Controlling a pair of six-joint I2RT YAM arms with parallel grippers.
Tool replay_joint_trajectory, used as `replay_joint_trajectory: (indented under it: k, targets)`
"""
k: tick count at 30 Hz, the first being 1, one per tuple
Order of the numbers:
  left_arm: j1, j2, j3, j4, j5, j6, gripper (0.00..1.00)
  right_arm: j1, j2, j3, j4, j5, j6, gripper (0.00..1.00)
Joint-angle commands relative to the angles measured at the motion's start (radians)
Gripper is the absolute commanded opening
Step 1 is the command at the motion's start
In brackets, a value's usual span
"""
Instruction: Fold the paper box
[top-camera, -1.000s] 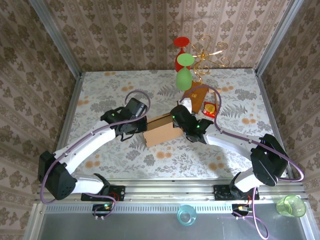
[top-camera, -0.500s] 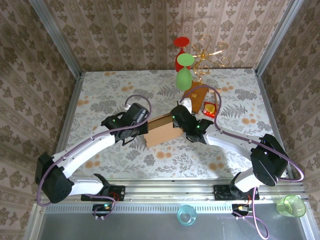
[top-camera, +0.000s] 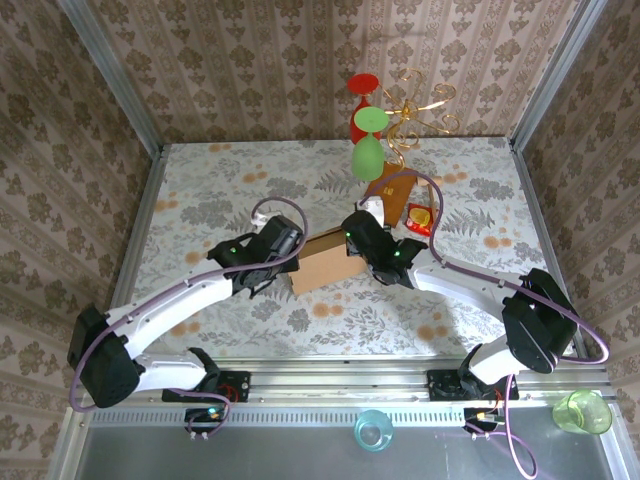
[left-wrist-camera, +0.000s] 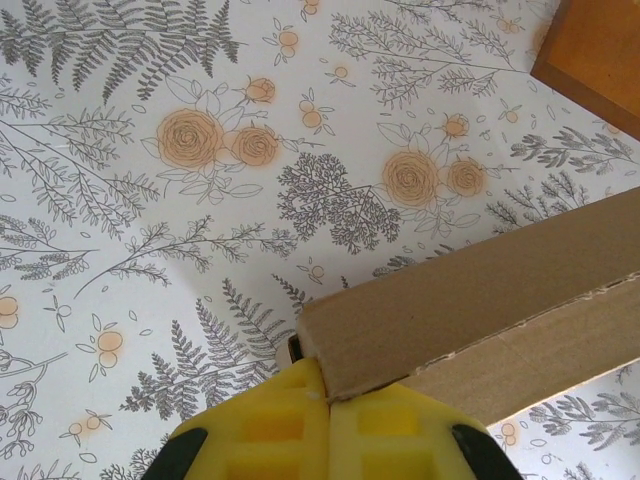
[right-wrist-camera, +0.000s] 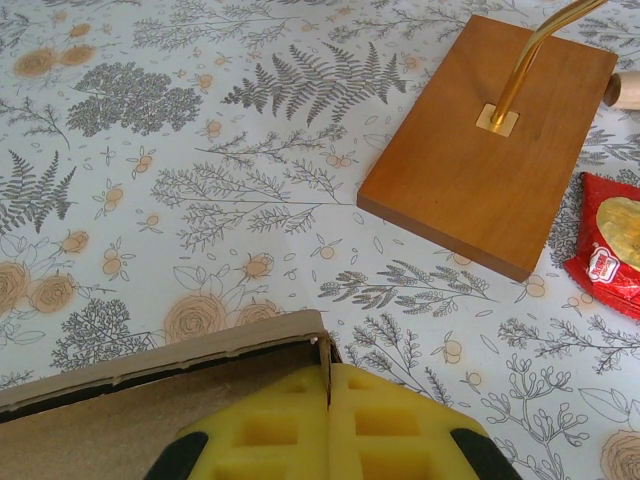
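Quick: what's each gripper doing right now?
Left gripper: closed, pinching a corner of the light-brown cardboard box.
Right gripper: closed, pinching the same box's wall at a corner.

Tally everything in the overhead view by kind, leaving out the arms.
paper box: 1
wooden stand: 1
snack packet: 1
wooden object: 1
stemmed glasses: 2 (red glass, green glass)
cups: 2 (teal cup, green cup)
Total: 8
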Motion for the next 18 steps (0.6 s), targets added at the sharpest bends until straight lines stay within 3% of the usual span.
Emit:
replay_joint_trajectory:
  k: [1,9,18]
  targets:
    - [-0.038,0.018,-0.045,-0.034,0.035,-0.031,0.00,0.018,-0.012,-0.012,-0.084,-0.047,0.001,0.00]
    - [-0.098,0.020,-0.059,-0.044,-0.068,-0.065,0.00,0.014,-0.041,-0.004,-0.107,-0.061,0.011,0.00]
    - [-0.147,0.040,-0.091,-0.058,-0.183,-0.134,0.00,0.010,-0.081,-0.007,-0.138,-0.095,0.034,0.18]
